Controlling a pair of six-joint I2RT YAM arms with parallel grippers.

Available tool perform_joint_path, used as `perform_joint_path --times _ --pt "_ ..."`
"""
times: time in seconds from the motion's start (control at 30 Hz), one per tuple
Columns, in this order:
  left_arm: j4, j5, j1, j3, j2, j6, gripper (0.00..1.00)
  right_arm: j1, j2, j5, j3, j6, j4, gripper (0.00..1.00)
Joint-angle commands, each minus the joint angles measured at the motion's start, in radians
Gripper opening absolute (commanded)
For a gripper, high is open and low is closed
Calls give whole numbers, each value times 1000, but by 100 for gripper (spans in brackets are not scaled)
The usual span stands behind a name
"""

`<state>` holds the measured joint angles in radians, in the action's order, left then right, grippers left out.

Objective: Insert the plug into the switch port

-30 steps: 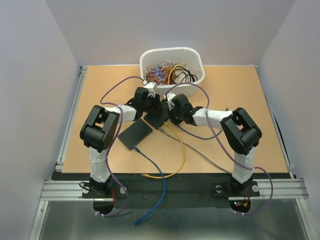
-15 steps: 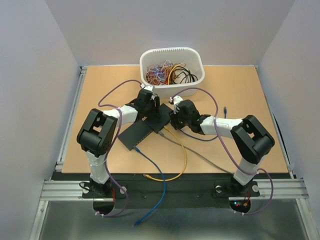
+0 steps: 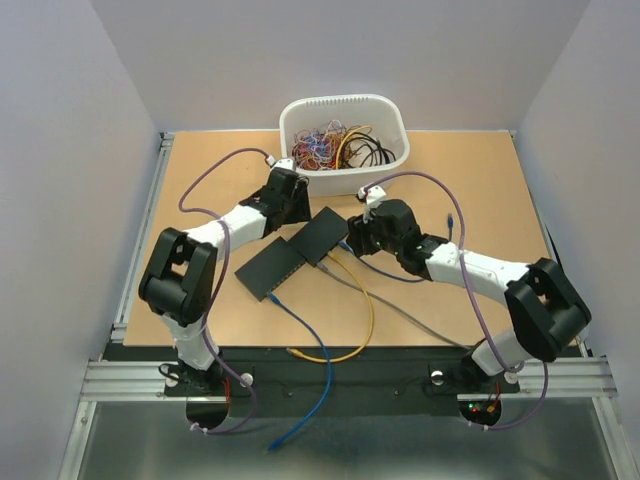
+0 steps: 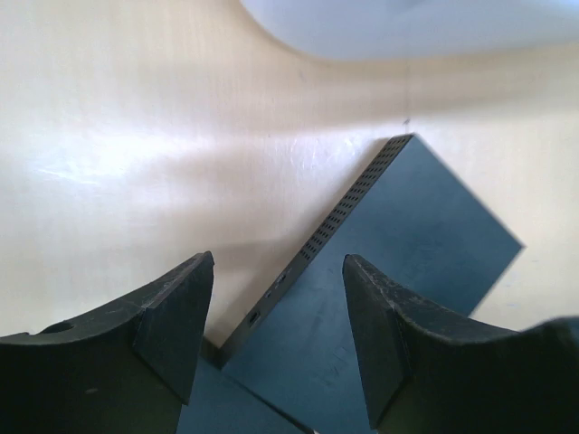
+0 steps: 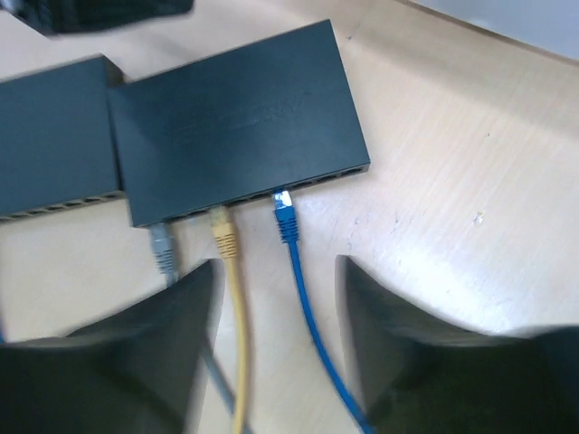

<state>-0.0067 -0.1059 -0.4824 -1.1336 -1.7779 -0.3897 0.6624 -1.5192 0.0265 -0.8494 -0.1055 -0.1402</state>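
Though small, bright blue plug [image 5: 285,213]

basket [image 3: 345,182]: back of table [image 3: 480,200], cables [image 3: 330,145] inside
right switch [image 3: 320,235]: before basket
left switch [image 3: 270,268]: just beside right switch
plugs [image 5: 223,233]: three along right switch's front

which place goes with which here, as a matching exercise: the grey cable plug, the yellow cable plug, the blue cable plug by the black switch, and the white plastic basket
Things
1. grey cable plug
2. yellow cable plug
3. blue cable plug
4. white plastic basket

Places
a. at the far edge of the wooden table, full of tangled cables
b. middle of the three plugs at the black rectangular switch
c. leftmost of the three in the right wrist view
d. rightmost of the three in the right wrist view

Pairs: 1-c, 2-b, 3-d, 4-a
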Motion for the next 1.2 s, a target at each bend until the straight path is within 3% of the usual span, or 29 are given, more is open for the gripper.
perform_joint_path --times 0.0,0.03,0.07,0.27,0.3,0.33,0.5,0.63,0.67,0.73,0.77,0.83,0.93,1.1,1.17 --pt "11 -112 2 17 216 -8 71 5 112 -2 22 -36 -18 76" --pt "20 -151 1 44 274 -3 71 3 151 -11 32 -48 -15 83" --pt "31 -170 1 63 305 2 71 5 171 -20 35 -54 -13 99" --pt "186 -285 -2 270 564 6 72 5 280 -89 44 -95 -13 100" --pt "210 -313 -5 323 625 6 90 5 292 -100 41 -99 -13 100" --pt "233 -336 -7 349 655 8 99 5 301 -106 38 -100 -12 100" --pt "339 -468 -12 475 804 28 99 6 370 -158 39 -100 -13 100" --pt "332 -702 -16 541 893 14 98 6 404 -178 56 -106 -15 100" --pt "346 -727 -18 557 905 31 90 5 410 -187 59 -103 -15 100" --pt "367 -787 -19 599 934 67 85 5 425 -186 69 -105 -19 100" --pt "434 -802 -21 623 940 104 82 5 429 -180 75 -103 -19 100" --pt "520 -881 -21 703 942 158 92 5 435 -172 79 -105 -19 100" --pt "686 -942 -21 800 917 239 97 5 445 -181 90 -86 -24 100" --pt "982 -819 -19 926 859 379 96 5 449 -125 119 -50 -35 100" --pt "1164 -792 -19 1021 831 431 96 5 432 16 118 -36 -30 100"
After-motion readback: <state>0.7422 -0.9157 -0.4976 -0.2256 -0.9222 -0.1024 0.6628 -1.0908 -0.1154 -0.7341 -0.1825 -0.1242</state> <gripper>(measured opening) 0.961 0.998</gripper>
